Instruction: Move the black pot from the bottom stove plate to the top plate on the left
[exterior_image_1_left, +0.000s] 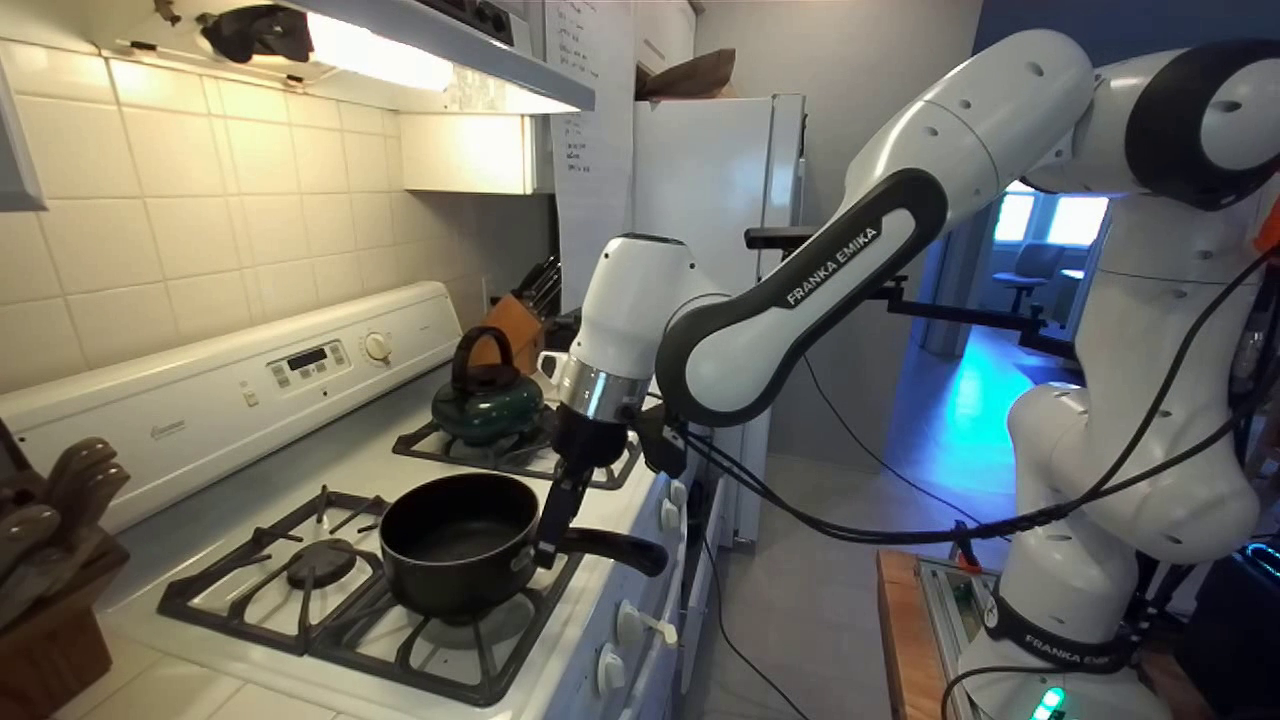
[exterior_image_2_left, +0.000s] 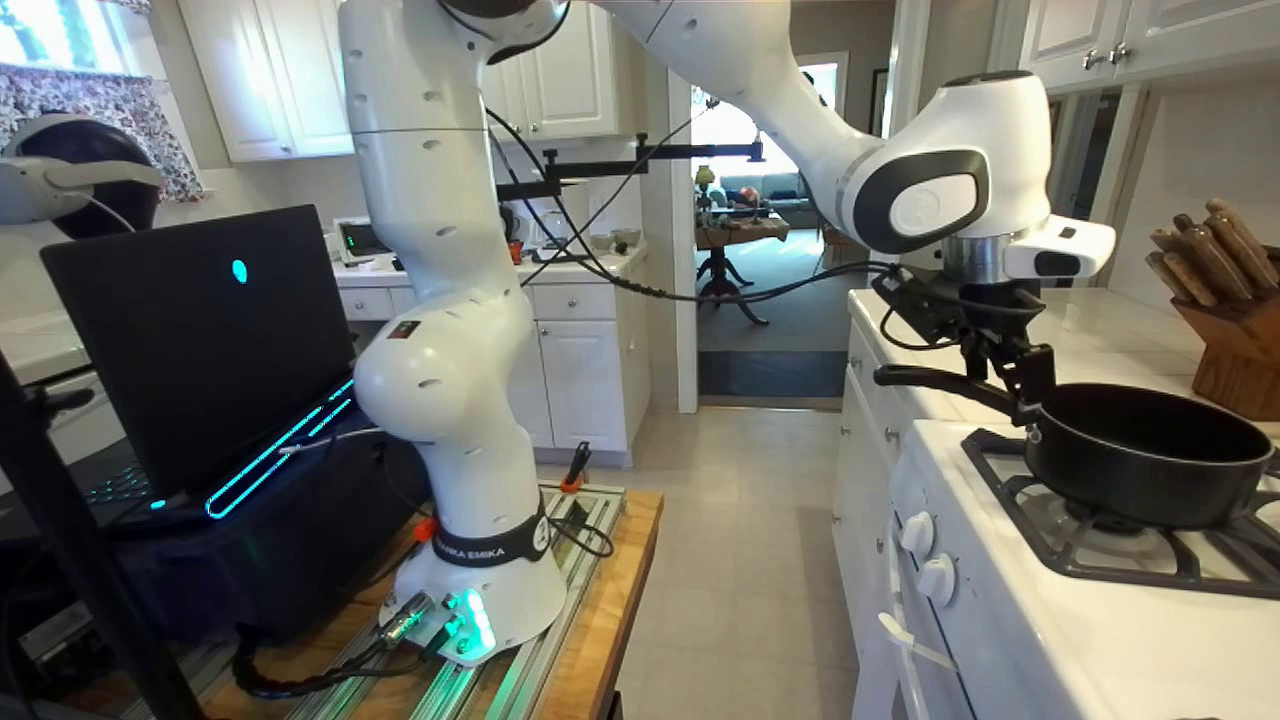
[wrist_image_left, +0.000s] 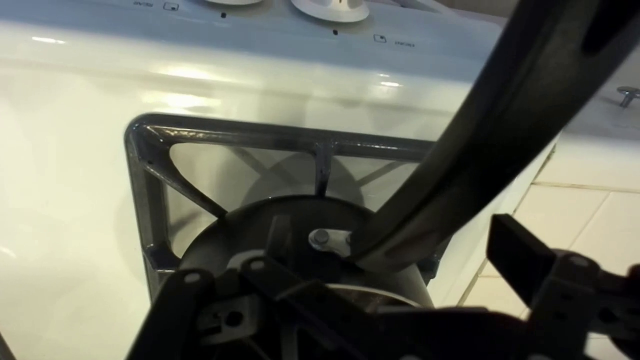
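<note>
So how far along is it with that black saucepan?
Done: in the wrist view, the jaws stand either side of the handle. Still to do: the grip, as they're open. Left: lifting the black saucepan, which sits on the front burner grate, and setting it on the rear burner.

Both exterior cams catch the stove (exterior_image_1_left: 375, 468) and arm (exterior_image_1_left: 832, 268) from roughly opposite ends; wrist cam's super close, peering down at the pot (wrist_image_left: 315, 215), lower center.
</note>
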